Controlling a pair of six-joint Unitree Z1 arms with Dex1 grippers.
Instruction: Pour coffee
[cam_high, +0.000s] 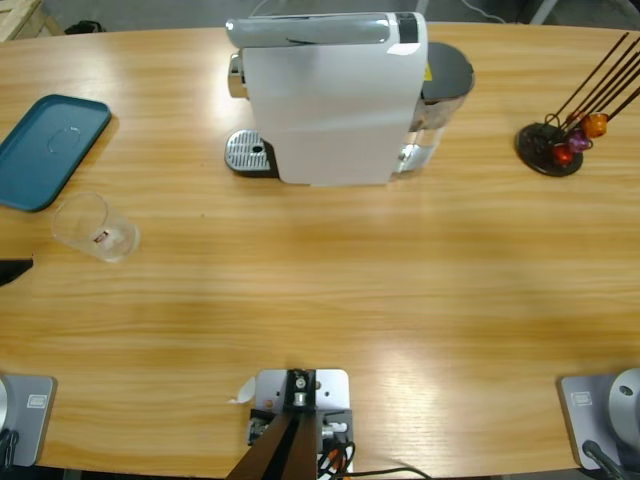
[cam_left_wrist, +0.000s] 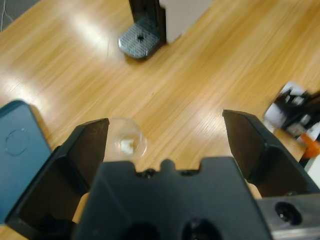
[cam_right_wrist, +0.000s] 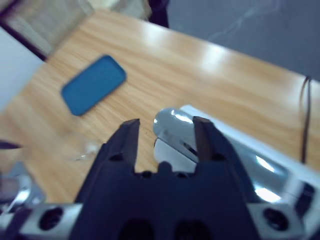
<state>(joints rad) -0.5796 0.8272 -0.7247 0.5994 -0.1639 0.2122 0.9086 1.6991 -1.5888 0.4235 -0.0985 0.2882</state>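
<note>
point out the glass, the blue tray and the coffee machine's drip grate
glass (cam_high: 92, 227), high view, on its clear side wall
blue tray (cam_high: 48, 150), high view, on its flat middle
drip grate (cam_high: 250, 152), high view, on the round metal grid at the machine's left

Non-task items on wooden bench (cam_high: 400, 290)
Teal tray (cam_high: 48, 150) upper left; capsule rack (cam_high: 560, 140) with orange and purple capsules upper right, well apart from tray.

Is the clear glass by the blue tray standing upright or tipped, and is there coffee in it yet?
Upright and empty: the glass stands on the table beside the blue tray, mouth up, showing no brown liquid.
</note>
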